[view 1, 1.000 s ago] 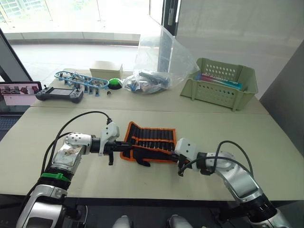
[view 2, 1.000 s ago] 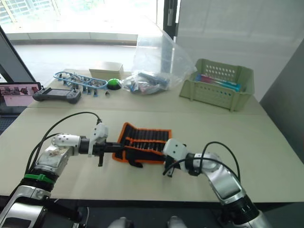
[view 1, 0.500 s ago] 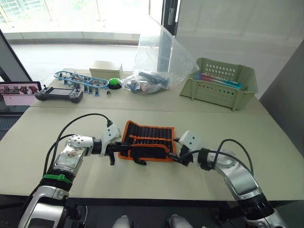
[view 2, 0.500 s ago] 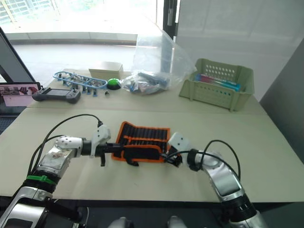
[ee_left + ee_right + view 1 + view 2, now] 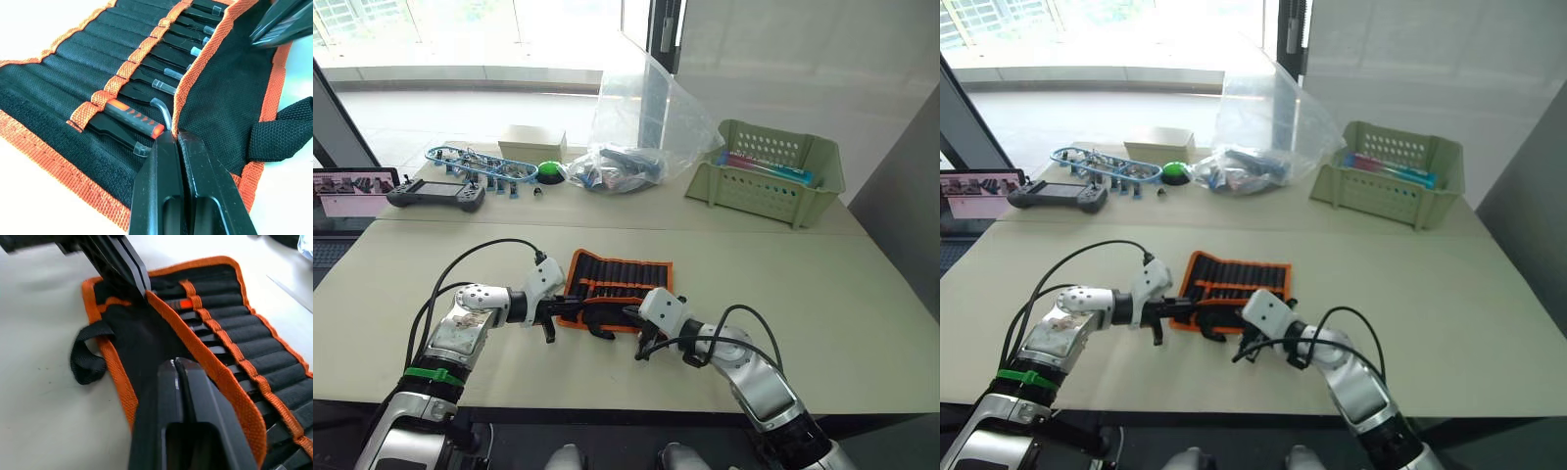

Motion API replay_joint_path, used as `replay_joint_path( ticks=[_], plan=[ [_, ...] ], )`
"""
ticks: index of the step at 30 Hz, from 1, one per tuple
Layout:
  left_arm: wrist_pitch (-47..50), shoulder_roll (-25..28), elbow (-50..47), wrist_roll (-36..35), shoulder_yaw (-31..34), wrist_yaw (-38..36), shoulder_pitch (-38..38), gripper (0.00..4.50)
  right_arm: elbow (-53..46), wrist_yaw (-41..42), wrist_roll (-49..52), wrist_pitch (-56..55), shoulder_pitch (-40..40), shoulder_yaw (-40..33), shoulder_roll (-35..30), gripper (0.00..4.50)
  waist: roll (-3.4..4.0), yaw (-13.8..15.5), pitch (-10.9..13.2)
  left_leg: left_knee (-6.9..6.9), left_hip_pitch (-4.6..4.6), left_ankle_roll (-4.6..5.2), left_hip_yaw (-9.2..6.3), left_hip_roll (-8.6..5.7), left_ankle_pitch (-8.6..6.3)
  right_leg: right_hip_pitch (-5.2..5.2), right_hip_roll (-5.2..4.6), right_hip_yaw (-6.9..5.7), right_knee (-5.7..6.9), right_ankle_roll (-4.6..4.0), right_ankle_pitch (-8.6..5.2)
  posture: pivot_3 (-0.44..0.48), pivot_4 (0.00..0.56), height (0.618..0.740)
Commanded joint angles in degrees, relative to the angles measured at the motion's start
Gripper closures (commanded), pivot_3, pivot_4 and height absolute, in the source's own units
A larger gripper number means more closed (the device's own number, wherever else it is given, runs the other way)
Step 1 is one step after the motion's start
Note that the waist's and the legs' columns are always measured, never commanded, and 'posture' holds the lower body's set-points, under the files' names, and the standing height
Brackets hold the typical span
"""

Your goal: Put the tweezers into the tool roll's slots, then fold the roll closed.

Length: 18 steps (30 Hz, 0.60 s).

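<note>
Still no legible writing on tool roll (image 5: 619,290)

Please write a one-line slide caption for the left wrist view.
Left gripper shut on tool roll's orange-edged flap, tweezers seated in slots.

Both arms reach in low over the tabletop (image 5: 862,294), forearms angled toward each other. The left gripper (image 5: 175,138) points to the robot's right, its jaws pressed together, pinching the orange edge of the tool roll (image 5: 628,276). The right gripper (image 5: 174,364) points toward the left one, jaws pressed together over the roll's folded flap.
</note>
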Motion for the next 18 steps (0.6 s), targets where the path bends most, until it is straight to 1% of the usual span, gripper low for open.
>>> replay_joint_path(
  ticks=[1,4,6,7,9,12,14,17,18],
  plan=[
    [0.07,0.79,-1.64,-0.61,1.55,0.01,-0.26,4.5,4.09,-2.79,1.08,0.38,-0.58,-3.33,2.5,4.46,0.0,-0.06,0.0,0.0,0.0,0.0,0.0,0.01,0.0,0.0,0.0,0.0,0.0,0.0,0.0,0.0,0.15,0.74],
    [0.28,0.81,-2.0,-1.24,2.55,0.48,-0.26,4.5,5.34,-1.47,2.46,1.41,0.06,-3.7,3.66,4.46,0.0,-0.12,0.0,0.0,0.01,0.0,0.0,0.01,0.0,0.01,0.01,0.0,0.0,-0.01,0.0,0.0,0.15,0.74],
    [0.17,0.94,-2.92,-2.33,3.76,0.42,0.08,3.9,5.12,-0.77,3.13,2.2,0.77,-3.45,4.03,4.5,0.0,-0.19,0.0,0.0,0.02,0.0,-0.01,0.01,0.0,0.02,0.01,0.0,0.01,0.0,0.0,0.0,0.15,0.74],
    [0.44,0.9,-3.61,-3.34,4.63,0.21,0.32,3.69,5.18,-0.71,3.4,2.64,1.0,-3.45,4.17,4.5,0.0,-0.23,0.0,0.0,0.03,0.0,-0.01,0.02,0.0,0.02,0.01,0.0,0.01,0.0,0.01,0.0,0.15,0.74],
    [1.54,0.99,-6.43,-6.08,6.63,-0.61,1.24,3.03,5.75,-0.53,3.14,2.91,1.12,-3.24,4.05,4.5,0.0,-0.33,0.0,0.0,0.04,0.0,-0.01,0.03,0.0,0.02,0.01,0.0,0.02,0.0,0.0,0.0,0.15,0.74],
    [4.97,1.57,-13.24,-10.55,9.97,-0.38,3.48,2.02,6.12,-0.5,3.14,3.14,1.06,-3.36,4.11,4.5,0.0,-0.43,0.0,0.0,0.04,0.0,-0.01,0.03,0.0,0.03,0.01,0.0,0.02,0.0,0.0,0.0,0.15,0.74],
    [10.33,2.16,-20.0,-15.48,12.66,0.5,6.27,1.37,6.1,-0.42,3.26,3.37,0.92,-3.51,4.11,4.5,0.0,-0.53,0.0,0.0,0.06,0.0,-0.01,0.04,0.0,0.04,0.0,0.0,0.02,0.0,0.0,0.0,0.15,0.74],
    [13.67,1.9,-25.11,-17.1,13.2,3.09,9.73,0.37,6.03,-0.37,3.3,3.5,0.85,-3.65,3.97,4.5,0.0,-0.73,0.0,0.0,0.09,0.0,-0.01,0.06,0.0,0.07,-0.01,0.0,0.02,0.0,0.0,0.0,0.15,0.74],
    [13.73,0.77,-25.63,-16.5,12.73,5.13,10.93,0.68,5.97,-0.35,3.38,3.56,0.87,-3.74,3.92,4.5,0.01,-0.72,0.0,-0.01,0.1,0.0,-0.02,0.06,0.0,0.08,0.0,0.0,0.01,0.0,0.0,0.0,0.15,0.74]
  ],
)
